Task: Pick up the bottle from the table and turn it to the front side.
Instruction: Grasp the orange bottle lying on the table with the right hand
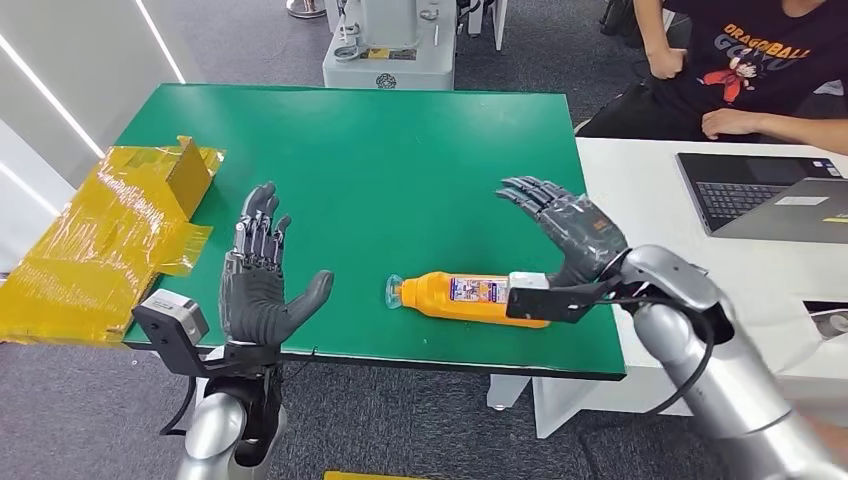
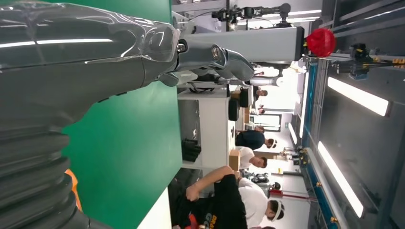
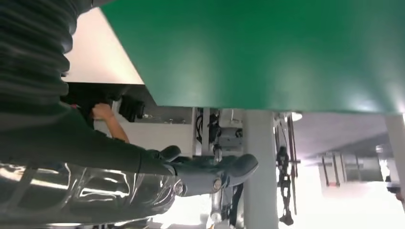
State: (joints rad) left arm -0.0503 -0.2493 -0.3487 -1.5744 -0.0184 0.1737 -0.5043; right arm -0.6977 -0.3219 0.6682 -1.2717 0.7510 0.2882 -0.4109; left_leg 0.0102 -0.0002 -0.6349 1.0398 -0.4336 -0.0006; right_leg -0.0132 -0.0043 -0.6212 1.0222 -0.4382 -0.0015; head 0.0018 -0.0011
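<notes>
An orange bottle lies on its side near the front edge of the green table, its clear cap pointing left and a printed label facing up. My right hand hovers open just above and behind the bottle's right end, fingers spread, holding nothing. Over the table's front left stands my left hand, palm toward the bottle and fingers apart, well clear of it. A sliver of the orange bottle shows in the left wrist view beside the hand's ribbed cover.
A yellow taped cardboard box sits at the table's left edge. To the right stands a white desk with a laptop, and a person in a dark T-shirt sits behind it. A white machine base stands beyond the table.
</notes>
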